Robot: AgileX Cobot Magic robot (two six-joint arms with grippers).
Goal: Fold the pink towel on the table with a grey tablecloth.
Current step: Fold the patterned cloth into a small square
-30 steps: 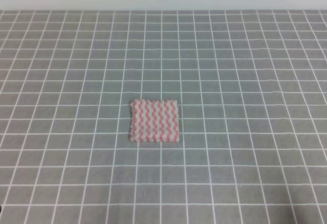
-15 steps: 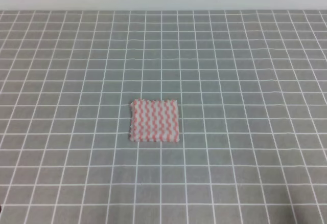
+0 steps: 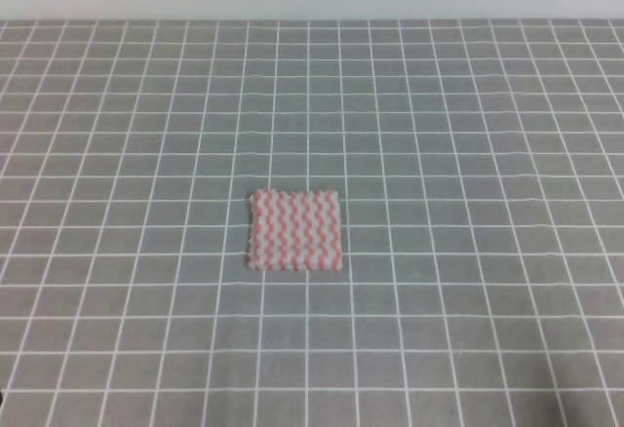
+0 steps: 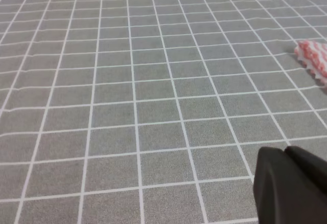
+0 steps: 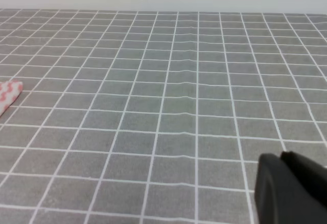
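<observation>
We saw the left claw (image 4: 291, 185) only as a dark lump low in its wrist view, so we couldn't tell if it was open. The pink towel (image 3: 295, 230) lay flat mid-desk (image 3: 468, 135), nearly square, stripes running near-to-far, same as a second earlier. The right claw (image 5: 291, 188) was equally unreadable.

Soft, even light covers the grey cloth-covered table with thin white grid lines (image 3: 439, 154), with no glare and no hard shadows. The overhead view is slightly soft overall, so the zigzag edges of the pink-and-white wavy-striped cloth square (image 3: 295, 230) look fuzzy. In both wrist views the black block at lower right (image 4: 288, 188) (image 5: 288, 188) is blurred, and the far grid lines lose sharpness.
</observation>
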